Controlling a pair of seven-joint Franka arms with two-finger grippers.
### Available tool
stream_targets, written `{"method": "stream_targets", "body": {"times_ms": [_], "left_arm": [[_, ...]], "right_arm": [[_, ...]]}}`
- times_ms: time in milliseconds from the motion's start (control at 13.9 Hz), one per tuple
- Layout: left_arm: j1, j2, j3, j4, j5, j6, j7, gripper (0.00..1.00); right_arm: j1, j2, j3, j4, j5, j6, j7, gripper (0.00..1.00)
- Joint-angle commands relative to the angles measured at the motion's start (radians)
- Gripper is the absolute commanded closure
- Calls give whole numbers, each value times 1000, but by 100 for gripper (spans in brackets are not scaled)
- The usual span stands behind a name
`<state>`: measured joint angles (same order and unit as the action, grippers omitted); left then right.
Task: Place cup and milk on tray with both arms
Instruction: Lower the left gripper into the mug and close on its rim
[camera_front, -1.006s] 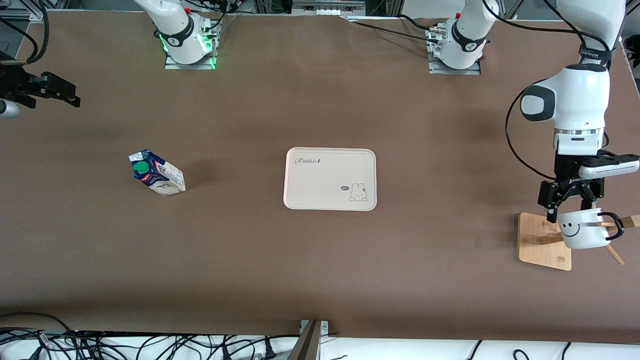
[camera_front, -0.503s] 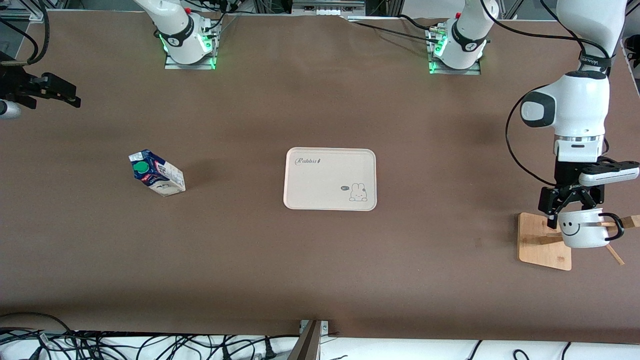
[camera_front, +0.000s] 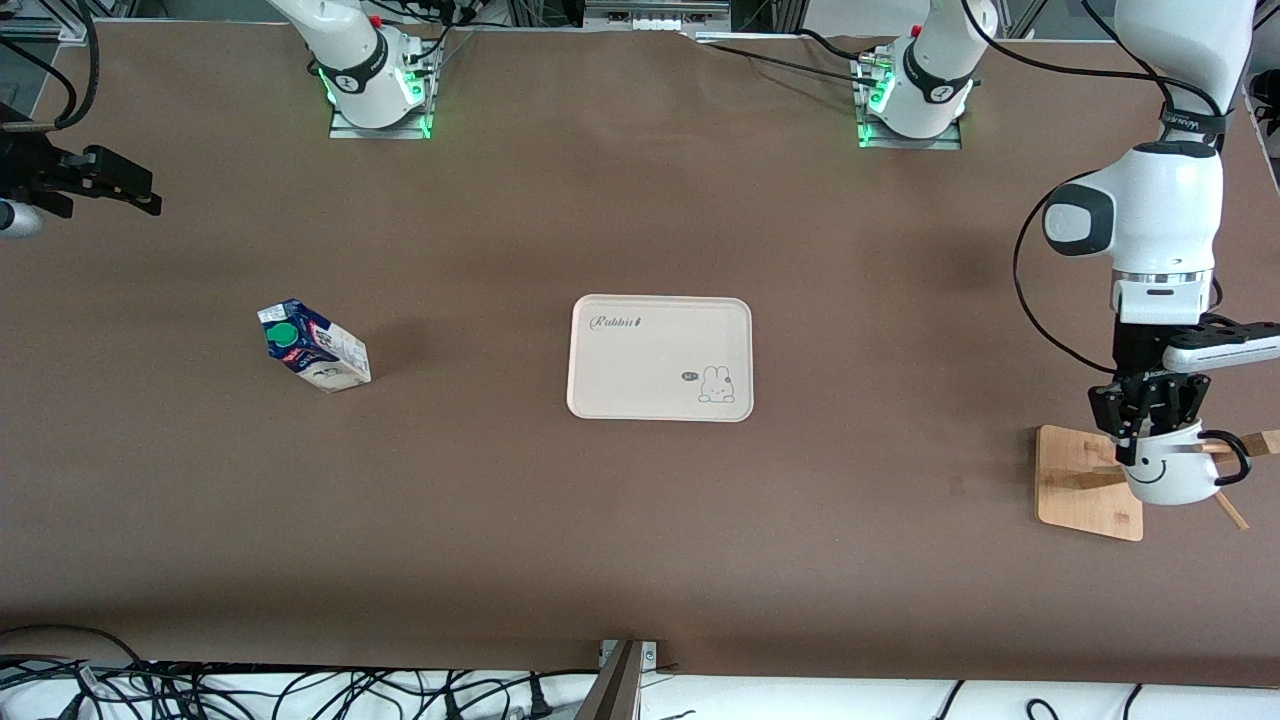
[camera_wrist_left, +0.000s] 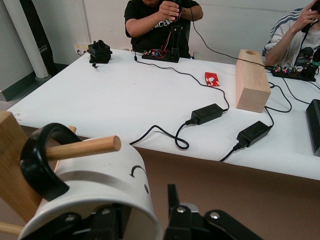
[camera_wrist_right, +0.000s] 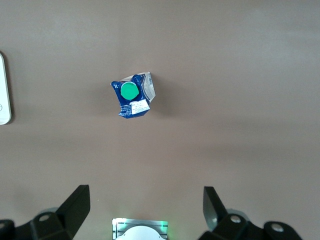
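Across the brown desk (camera_front: 620, 520) the flat cream "Rabbit" tray (camera_front: 660, 357) sits bare mid-desk, waiting for both items. At my left arm's end, my left gripper (camera_front: 1150, 425) is closing on the rim of the white smiley mug (camera_front: 1170, 470), which hangs by its black handle on a wooden rack's (camera_front: 1085, 480) peg. Its inner finger's hidden. My right gripper (camera_wrist_right: 145, 202) hangs wide open, away from the blue milk carton (camera_front: 315, 347); front view crops it.
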<state>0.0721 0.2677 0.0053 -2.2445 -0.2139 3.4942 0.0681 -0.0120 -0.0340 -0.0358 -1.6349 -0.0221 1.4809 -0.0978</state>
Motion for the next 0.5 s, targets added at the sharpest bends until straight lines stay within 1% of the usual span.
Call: {"method": "stream_targets", "body": {"times_ms": [0, 431], "left_arm": [[2, 10, -4, 19, -16, 8, 32, 100], [2, 8, -4, 17, -22, 8, 32, 100]], "right_arm": [[-11, 8, 5, 20, -6, -18, 7, 0], [-11, 8, -1, 20, -6, -18, 7, 0]]}}
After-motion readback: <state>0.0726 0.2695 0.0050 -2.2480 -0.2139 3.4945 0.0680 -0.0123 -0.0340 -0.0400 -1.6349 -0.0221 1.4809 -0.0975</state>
